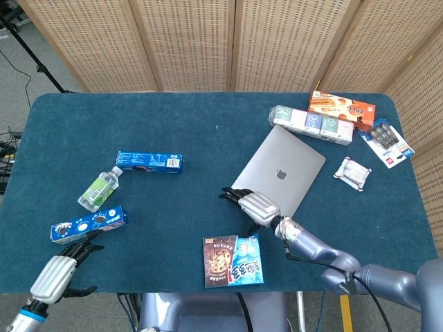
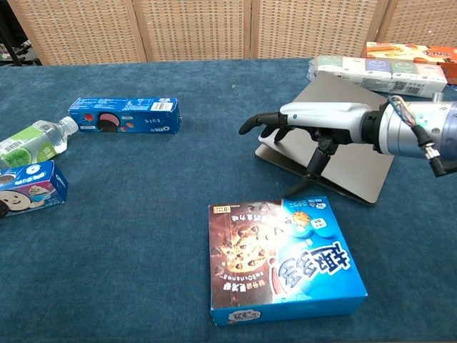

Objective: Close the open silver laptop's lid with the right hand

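The silver laptop (image 1: pixel 287 166) (image 2: pixel 357 161) lies right of centre, its lid down almost flat on the base. My right hand (image 1: pixel 252 205) (image 2: pixel 307 118) hovers palm down over the laptop's near-left edge. Its fingers are spread and reach past that edge, and its thumb points down toward the table. It holds nothing. My left hand (image 1: pixel 52 275) stays low at the front left corner with fingers apart and nothing in it; only the head view shows it.
A blue cookie box (image 1: pixel 233 260) (image 2: pixel 282 261) lies just in front of the laptop. On the left are an Oreo box (image 1: pixel 149 162), a water bottle (image 1: pixel 99 189) and a small Oreo pack (image 1: pixel 90 223). Tissue packs (image 1: pixel 311 123), an orange box (image 1: pixel 341 108) and a white packet (image 1: pixel 352 171) lie behind and right of the laptop.
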Robot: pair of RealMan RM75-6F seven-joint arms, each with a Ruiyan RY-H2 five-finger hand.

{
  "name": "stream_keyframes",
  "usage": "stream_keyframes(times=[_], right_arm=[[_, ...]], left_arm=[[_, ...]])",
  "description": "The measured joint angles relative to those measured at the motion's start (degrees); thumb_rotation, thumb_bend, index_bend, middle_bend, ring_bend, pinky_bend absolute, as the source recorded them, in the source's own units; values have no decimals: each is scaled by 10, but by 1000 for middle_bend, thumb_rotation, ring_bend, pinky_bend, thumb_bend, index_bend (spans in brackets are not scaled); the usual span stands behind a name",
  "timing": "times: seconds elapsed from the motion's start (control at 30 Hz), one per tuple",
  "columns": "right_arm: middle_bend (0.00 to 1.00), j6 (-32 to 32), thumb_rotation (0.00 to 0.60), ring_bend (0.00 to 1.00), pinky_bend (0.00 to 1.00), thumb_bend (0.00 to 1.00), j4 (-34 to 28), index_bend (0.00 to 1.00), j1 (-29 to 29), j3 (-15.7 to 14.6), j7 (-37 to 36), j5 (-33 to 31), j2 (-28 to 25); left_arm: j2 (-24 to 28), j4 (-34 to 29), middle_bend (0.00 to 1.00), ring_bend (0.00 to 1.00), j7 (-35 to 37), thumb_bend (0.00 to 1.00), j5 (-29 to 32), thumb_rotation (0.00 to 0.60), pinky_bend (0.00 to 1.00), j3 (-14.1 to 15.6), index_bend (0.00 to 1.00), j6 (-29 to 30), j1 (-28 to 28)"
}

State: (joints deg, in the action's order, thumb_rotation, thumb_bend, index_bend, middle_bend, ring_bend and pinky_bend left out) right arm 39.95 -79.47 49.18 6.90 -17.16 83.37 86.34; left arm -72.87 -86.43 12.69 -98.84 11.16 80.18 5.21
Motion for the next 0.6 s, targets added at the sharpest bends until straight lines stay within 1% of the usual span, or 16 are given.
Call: stream_keyframes(times=[0.27, 0.6], right_arm=[[44, -14, 600, 127, 141, 17, 29, 88, 15, 0, -11, -3, 17], [41, -22, 600, 127, 141, 17, 56, 87, 23, -7, -25, -4, 34]], left_arm=[[-1, 4, 110, 181, 4, 12, 1, 600, 186, 2, 241, -4, 2], [-1, 3, 110, 180, 4, 12, 0, 600, 186, 4, 241, -6, 3]])
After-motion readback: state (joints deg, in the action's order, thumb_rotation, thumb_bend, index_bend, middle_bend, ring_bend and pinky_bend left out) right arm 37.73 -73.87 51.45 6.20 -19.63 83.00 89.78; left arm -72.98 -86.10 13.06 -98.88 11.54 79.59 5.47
